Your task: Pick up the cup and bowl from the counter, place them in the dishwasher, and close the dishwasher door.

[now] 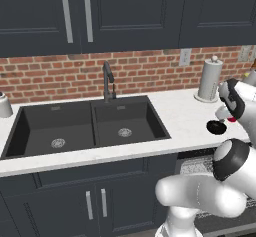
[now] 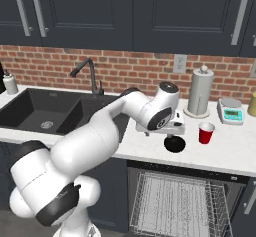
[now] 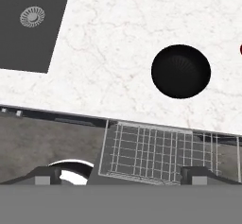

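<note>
With its fingers spread wide and empty, the gripper (image 3: 121, 173) hangs above the counter (image 3: 113, 38), near the black bowl (image 3: 181, 71). From the right base camera, the red cup (image 2: 206, 132) stands just beside the bowl, above the dishwasher (image 2: 180, 201) rack.

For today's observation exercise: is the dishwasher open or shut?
Open. The dishwasher has its silver wire rack pulled out below the counter edge.

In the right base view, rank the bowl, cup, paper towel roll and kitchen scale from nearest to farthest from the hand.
1. bowl, directly under the hand
2. cup, just right
3. paper towel roll, behind, by the wall
4. kitchen scale, far right
</note>
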Tool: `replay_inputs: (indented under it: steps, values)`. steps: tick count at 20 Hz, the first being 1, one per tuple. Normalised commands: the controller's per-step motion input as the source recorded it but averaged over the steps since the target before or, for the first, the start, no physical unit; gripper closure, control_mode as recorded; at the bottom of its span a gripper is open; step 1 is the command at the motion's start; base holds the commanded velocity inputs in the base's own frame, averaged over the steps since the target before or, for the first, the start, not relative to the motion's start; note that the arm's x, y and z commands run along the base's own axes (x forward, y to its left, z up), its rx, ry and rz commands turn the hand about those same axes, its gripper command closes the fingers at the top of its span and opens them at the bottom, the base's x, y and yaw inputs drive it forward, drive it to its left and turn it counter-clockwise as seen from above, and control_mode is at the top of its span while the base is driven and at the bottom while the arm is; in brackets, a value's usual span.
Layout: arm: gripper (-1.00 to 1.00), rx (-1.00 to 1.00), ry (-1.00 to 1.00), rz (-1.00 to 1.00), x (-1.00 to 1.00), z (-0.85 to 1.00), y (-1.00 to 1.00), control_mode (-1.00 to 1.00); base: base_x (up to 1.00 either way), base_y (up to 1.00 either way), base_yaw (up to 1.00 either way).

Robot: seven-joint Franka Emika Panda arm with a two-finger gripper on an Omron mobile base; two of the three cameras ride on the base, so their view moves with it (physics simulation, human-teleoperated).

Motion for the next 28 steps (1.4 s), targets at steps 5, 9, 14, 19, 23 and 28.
replay_inputs:
  steps: [5,9,14,19,23,28]
  values:
    - [-1.0,0.0,0.0,0.0,0.21,-0.2,-0.28,-1.0,0.0,0.0,0.0]
    - [-1.0,0.0,0.0,0.0,0.18,-0.11,-0.24,-1.0,0.0,0.0,0.0]
    - [-1.0,0.0,0.0,0.0,0.13,0.0,-0.11,-1.0,0.0,0.0,0.0]
    - [-1.0,0.0,0.0,0.0,0.24,-0.01,0.0,-1.0,0.0,0.0,0.0]
    - [-1.0,-0.02,0.0,0.0,0.3,0.0,0.0,-1.0,0.0,0.0,0.0]
    - [-1.0,-0.03,0.0,0.0,0.26,0.0,-0.06,-1.0,0.0,0.0,0.0]
